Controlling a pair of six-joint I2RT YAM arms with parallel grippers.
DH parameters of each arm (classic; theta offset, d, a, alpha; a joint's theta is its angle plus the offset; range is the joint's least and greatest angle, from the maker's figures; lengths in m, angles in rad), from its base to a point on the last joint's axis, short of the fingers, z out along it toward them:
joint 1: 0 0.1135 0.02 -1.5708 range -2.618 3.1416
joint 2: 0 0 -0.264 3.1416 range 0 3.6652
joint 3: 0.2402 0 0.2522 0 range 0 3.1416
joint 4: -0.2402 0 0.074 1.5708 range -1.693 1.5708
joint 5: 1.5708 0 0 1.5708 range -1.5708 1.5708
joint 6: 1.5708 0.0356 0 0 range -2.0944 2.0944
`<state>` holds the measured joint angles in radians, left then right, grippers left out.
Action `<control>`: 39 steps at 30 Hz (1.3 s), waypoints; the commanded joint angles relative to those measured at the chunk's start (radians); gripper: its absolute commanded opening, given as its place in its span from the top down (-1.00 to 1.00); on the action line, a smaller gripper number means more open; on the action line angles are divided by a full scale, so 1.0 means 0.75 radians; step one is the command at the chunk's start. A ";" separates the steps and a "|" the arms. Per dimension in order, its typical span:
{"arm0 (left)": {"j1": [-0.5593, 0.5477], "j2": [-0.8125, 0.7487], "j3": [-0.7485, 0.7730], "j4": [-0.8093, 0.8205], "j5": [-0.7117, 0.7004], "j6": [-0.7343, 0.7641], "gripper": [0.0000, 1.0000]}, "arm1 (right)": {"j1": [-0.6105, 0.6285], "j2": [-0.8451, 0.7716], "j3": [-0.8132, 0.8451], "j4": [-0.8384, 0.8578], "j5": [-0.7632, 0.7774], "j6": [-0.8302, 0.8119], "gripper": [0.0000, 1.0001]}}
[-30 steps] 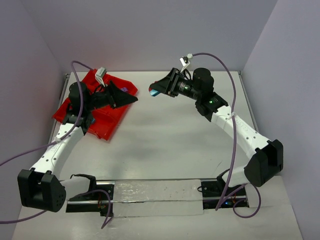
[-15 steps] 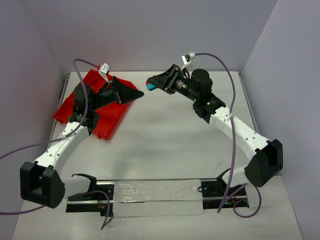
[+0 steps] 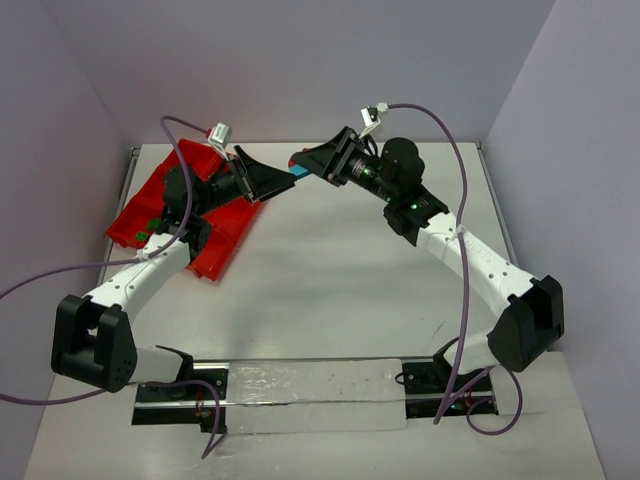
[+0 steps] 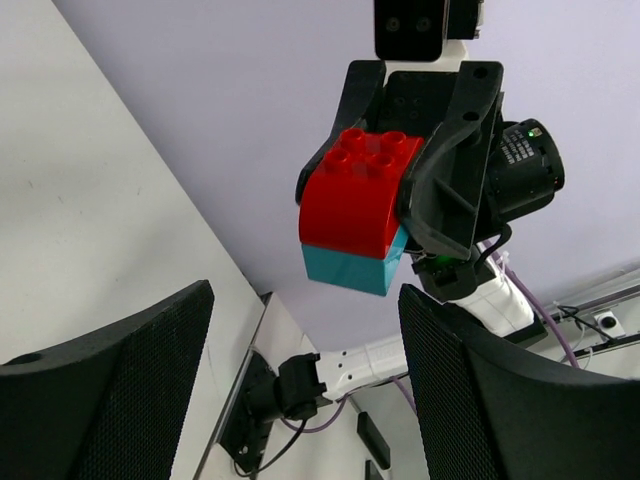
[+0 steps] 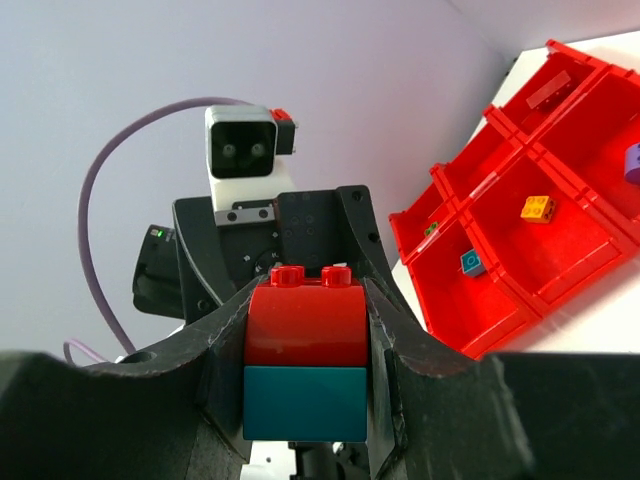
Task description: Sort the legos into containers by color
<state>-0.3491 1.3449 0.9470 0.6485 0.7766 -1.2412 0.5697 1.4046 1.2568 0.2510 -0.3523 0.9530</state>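
The two-brick stack (image 5: 305,365) hangs in the air over the far side of the table (image 3: 330,280), just to the right of the red tray (image 3: 140,218). It is a red brick (image 5: 305,325) with one rounded face, pressed onto a cyan brick (image 5: 305,403). From the right wrist the stack stands upright, red above cyan and studs up, with its long axis running crosswise to the fingers that pinch it. From the left wrist it leans, the studded face tipped up toward that camera and the cyan end lowest. From overhead only a sliver of cyan shows between the two hands. The right hand (image 3: 300,165) is clamped narrow on the stack, one finger against each side, and reaches left across the table. The left hand (image 3: 281,180) meets it nose to nose, jaws spread wide and holding nothing. The stack sits just beyond its fingertips (image 4: 180,330), in line with the gap, and I see no contact there. Down in the tray a yellow brick (image 5: 538,208) and a small cyan piece (image 5: 470,262) lie in neighbouring compartments.
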 commanded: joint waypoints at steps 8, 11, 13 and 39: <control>-0.025 0.065 0.081 0.314 -0.006 -0.133 -0.49 | 0.013 0.048 0.071 0.115 -0.056 0.024 1.00; -0.034 0.084 0.095 0.328 0.016 -0.139 -0.34 | 0.011 0.056 0.075 0.121 -0.062 0.028 1.00; -0.038 0.096 0.097 0.341 0.023 -0.145 -0.25 | 0.011 0.059 0.082 0.121 -0.064 0.026 1.00; -0.042 -0.048 -0.001 0.159 0.087 -0.071 1.00 | -0.032 0.004 0.083 0.008 -0.132 -0.058 -0.06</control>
<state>-0.3724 1.3786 0.9420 0.8010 0.8017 -1.3529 0.5593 1.4493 1.2758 0.2698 -0.4216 0.9548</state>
